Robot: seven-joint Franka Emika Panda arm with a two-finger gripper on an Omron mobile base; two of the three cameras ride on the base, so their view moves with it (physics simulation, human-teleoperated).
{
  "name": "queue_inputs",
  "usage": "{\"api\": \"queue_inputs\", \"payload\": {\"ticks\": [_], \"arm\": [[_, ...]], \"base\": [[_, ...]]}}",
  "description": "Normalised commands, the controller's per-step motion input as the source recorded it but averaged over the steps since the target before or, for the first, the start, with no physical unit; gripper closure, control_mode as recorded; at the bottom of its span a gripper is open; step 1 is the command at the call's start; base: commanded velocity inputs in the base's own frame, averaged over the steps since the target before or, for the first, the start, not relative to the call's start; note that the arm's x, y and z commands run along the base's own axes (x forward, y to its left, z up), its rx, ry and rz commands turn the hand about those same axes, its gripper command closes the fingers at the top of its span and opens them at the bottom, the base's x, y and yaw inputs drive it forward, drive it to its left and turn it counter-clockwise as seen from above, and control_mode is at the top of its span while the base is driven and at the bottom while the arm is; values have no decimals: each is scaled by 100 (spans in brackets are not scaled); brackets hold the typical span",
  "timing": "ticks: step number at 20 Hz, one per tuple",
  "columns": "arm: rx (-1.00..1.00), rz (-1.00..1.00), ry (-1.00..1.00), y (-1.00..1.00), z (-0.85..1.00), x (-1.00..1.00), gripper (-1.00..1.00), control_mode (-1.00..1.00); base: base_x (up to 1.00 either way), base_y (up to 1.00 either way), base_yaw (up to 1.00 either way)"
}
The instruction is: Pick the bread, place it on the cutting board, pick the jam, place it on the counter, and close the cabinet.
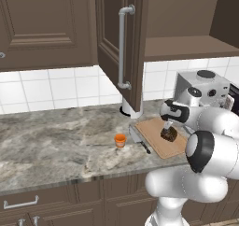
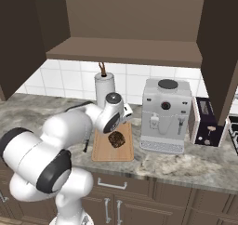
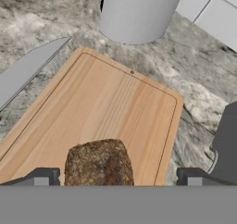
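The dark brown bread (image 1: 169,134) (image 2: 116,139) (image 3: 98,165) rests on the light wooden cutting board (image 1: 153,129) (image 2: 100,150) (image 3: 111,102). My gripper (image 1: 167,126) (image 2: 116,132) (image 3: 118,179) hovers right over the loaf, open, with its fingertips (image 3: 42,177) spread wider than the bread and a gap on each side. The small orange jam (image 1: 120,140) stands on the marbled counter (image 1: 56,141) (image 2: 195,163), left of the board. The cabinet door (image 1: 122,43) hangs open above the counter, and its bare shelf (image 2: 125,49) is exposed.
A knife (image 1: 138,138) (image 3: 28,70) lies along the board's left edge. A white paper towel roll stands behind the board. A coffee machine (image 2: 165,115) (image 1: 203,87) and a dark toaster (image 2: 204,122) sit to the right.
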Motion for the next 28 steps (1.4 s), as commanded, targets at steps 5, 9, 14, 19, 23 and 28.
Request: {"api": "queue_inputs", "payload": {"ticks": [5, 9, 14, 19, 23, 28], "arm": [[2, -7, -11, 0, 18, -9, -100, -100], [1, -6, -10, 0, 19, -8, -100, -100], [1, -5, -9, 0, 14, -6, -100, -100], [3, -4, -12, 0, 26, -6, -100, -100], [5, -5, -13, 0, 30, -9, -100, -100], [6, -5, -16, 0, 27, -16, -100, -100]], "base": [[0, 0, 0], [0, 0, 0], [0, 0, 0], [0, 0, 0], [0, 0, 0], [0, 0, 0]]}}
